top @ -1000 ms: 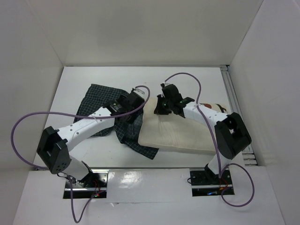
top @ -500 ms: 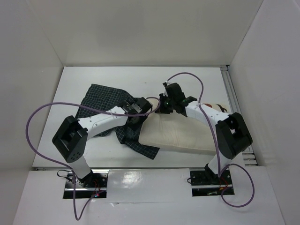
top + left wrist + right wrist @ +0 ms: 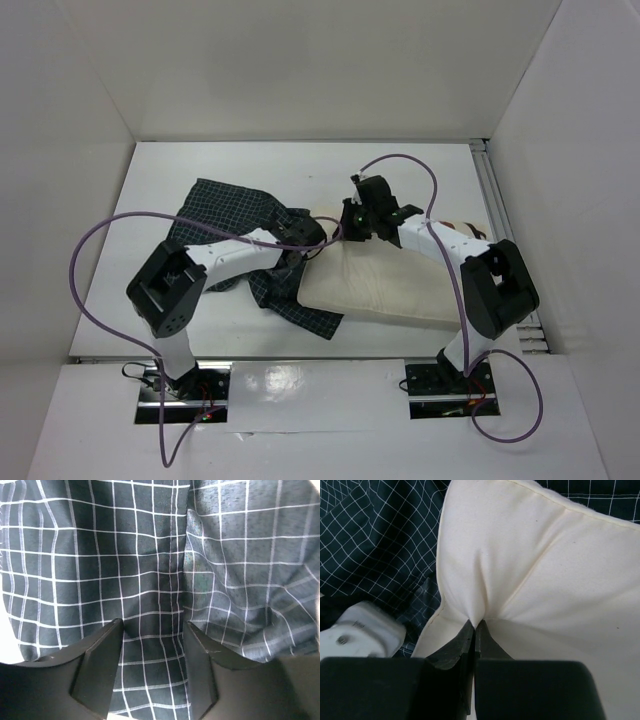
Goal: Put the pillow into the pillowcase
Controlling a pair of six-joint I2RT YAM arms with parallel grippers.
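Top external view: one pillow [image 3: 390, 290] lies across the right half of the table [image 3: 400, 170], nearer the front edge than the back. One pillowcase [image 3: 215, 200] lies crumpled left of centre, its right side touching the pillow's left end. The pillow looks to be outside the case; whether its far left corner has entered the mouth cannot be told from above.

In the right wrist view, the right gripper [image 3: 475, 627] is pressed together on a small pucker of cream cover at that corner, with checked fabric just beyond. In the left wrist view, the left gripper [image 3: 152, 630] is spread, its fingers resting against the checked cloth with a vertical fold running between them; nothing is pinched there.

Several things could go wrong from here:
- The right pinch holds only a thin fold of cover, not the filling, so a hard pull toward the case could slip it free or drag the pillow askew.
- The left gripper could close on both layers of the case at once and seal the mouth.
- The bunched cloth could ride along with the pillow instead of sliding over it.

Count: one pillow, one pillowcase, two arms, two grippers.
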